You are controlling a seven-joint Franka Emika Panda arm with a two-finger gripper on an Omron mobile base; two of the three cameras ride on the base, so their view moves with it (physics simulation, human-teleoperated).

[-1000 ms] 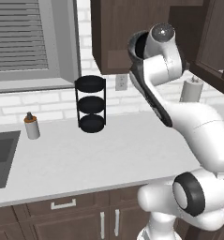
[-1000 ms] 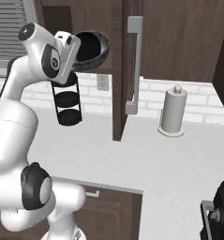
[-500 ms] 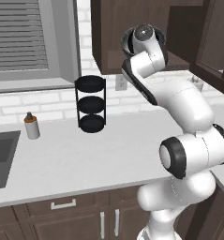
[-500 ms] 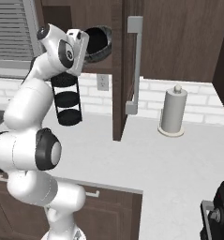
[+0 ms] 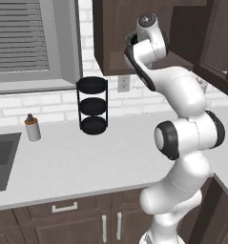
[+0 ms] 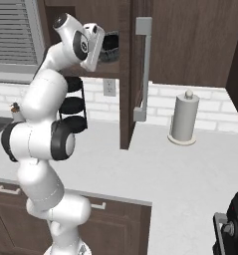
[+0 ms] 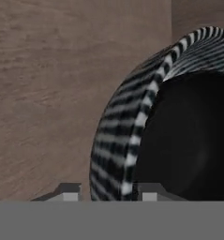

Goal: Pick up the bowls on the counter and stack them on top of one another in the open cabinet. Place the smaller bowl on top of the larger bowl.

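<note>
Arm raised high, elbow bent, hand reaching into the open cabinet (image 6: pixel 80 10) at shelf level. Gripper (image 7: pixel 106 191) open around the rim of the larger bowl (image 7: pixel 127 117) — one finger (image 7: pixel 66 192) outside the streaked wall, the other inside. Bowl let go within the cabinet, against the brown wood. Bowl's interior showing as a glossy black mass; cut off at the right edge. Fingertips largely hidden. From the right base view, bowl partly screened by the hand. Counter (image 5: pixel 77 157) below.

White brick wall (image 5: pixel 53 102), shuttered window (image 5: pixel 20 35), dark drawers (image 5: pixel 63 224).
</note>
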